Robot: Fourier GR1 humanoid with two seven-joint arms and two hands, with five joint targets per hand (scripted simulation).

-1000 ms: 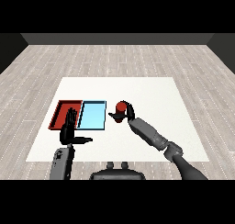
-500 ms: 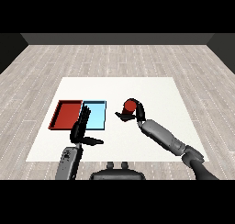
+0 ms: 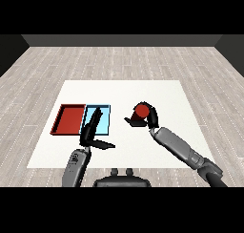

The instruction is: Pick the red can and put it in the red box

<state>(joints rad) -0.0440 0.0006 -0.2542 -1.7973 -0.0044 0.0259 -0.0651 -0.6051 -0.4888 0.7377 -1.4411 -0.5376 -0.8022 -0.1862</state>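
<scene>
Right hand (image 3: 147, 117) fingers curled, left hand (image 3: 91, 134) fingers straight, thumb spread

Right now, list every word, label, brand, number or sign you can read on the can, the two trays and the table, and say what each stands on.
None: no text can be read anywhere.
Round red can, held in the black right hand: plain red, no label shows.
Flat red tray: no marking.
Flat light blue tray: no marking; the black left hand covers part of it.
White table: no marking.
</scene>
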